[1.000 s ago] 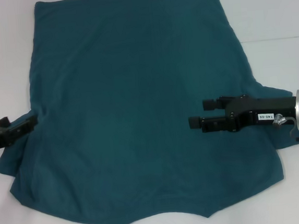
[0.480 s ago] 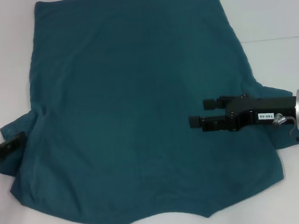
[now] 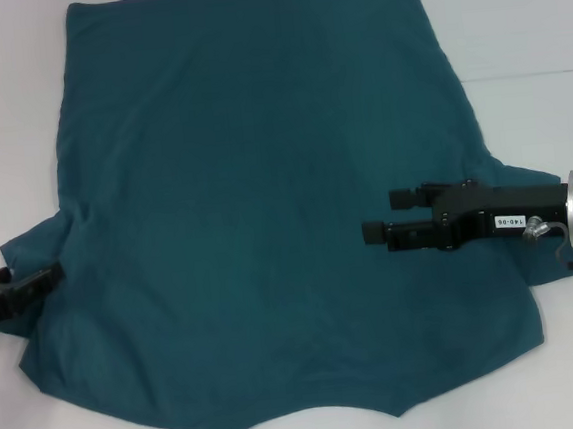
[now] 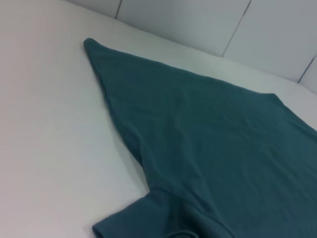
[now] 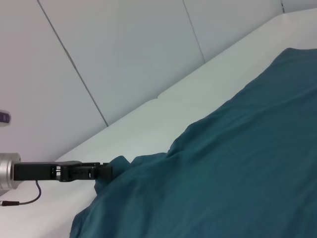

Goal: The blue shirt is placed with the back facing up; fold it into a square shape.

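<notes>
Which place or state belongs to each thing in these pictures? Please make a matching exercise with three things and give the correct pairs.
Things:
1. the blue shirt
2. the left end effector
3. the right end effector

Places or states:
A. above the shirt on the robot's right side, fingers apart, holding nothing
B. spread flat over the white table, plain side up
C. at the sleeve on the robot's left side, at the edge of the cloth

Pairs: 1-B, 2-C, 3-A
</notes>
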